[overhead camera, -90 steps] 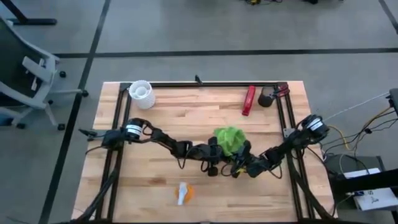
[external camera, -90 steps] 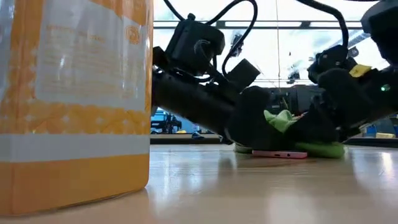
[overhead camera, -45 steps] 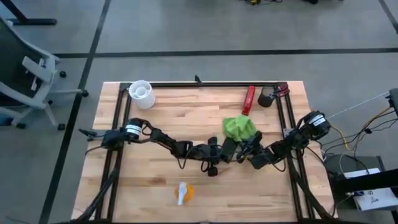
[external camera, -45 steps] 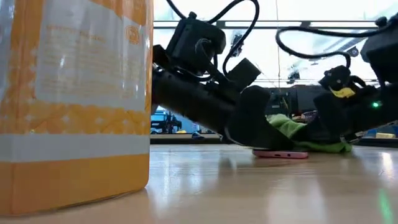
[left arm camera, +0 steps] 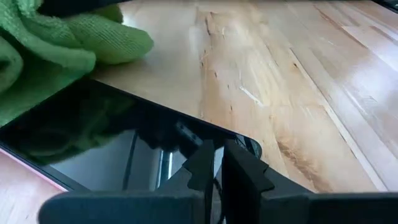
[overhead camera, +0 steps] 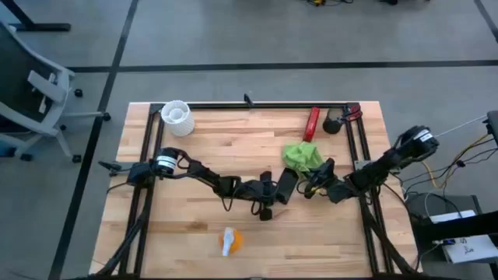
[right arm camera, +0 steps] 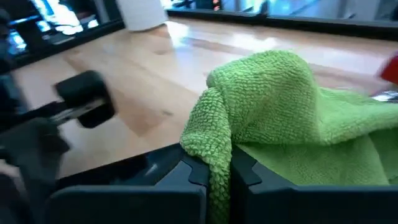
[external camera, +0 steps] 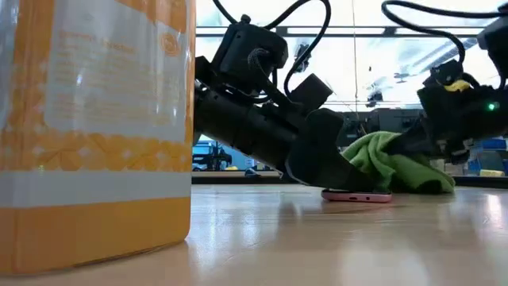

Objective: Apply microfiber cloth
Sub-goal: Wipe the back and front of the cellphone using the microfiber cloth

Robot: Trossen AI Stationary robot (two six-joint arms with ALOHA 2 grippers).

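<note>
Pinching microfiber cloth point(right arm camera: 280, 112) | right gripper point(right arm camera: 211, 171) | phone point(left arm camera: 106, 149) edge beside

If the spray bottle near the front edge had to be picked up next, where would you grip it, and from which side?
Grip the spray bottle across its orange body, coming in from the side. In the high view it stands upright on bare wood, apart from everything else, so its long flanks look open to the fingers. The white end looks narrower and likelier to slip. The left gripper is nearer, but it rests on the phone.
</note>
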